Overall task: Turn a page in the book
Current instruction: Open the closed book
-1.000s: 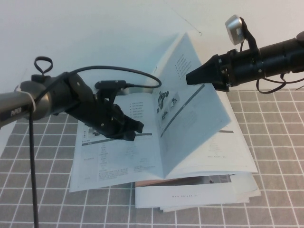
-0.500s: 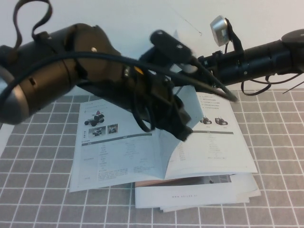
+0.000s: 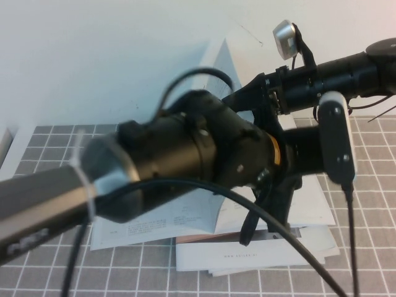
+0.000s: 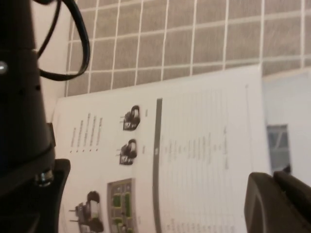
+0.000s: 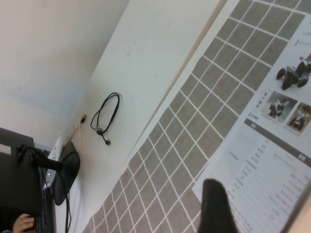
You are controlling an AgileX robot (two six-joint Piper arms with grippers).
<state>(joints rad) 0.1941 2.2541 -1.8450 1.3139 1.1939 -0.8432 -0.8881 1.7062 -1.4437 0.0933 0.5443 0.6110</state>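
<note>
While the book (image 3: 154, 226) lies open on the gridded worktop (image 3: 49, 260) atop plain booklets (image 3: 247, 257), its spine running away from me, I see the glossy page (image 3: 226, 62) standing up behind my arms. My right hand (image 3: 263, 93) is nearest it; my left hand (image 3: 272, 204) hovers over the right-hand leaf. My left grip is shut on nothing; I cannot tell my right grip's state.

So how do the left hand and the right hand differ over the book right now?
The left hand hangs high over the book, its arm filling the foreground; the right hand sits farther back, by the raised page. The left reaches in from the left, the right from the right. Both are over the book.
</note>
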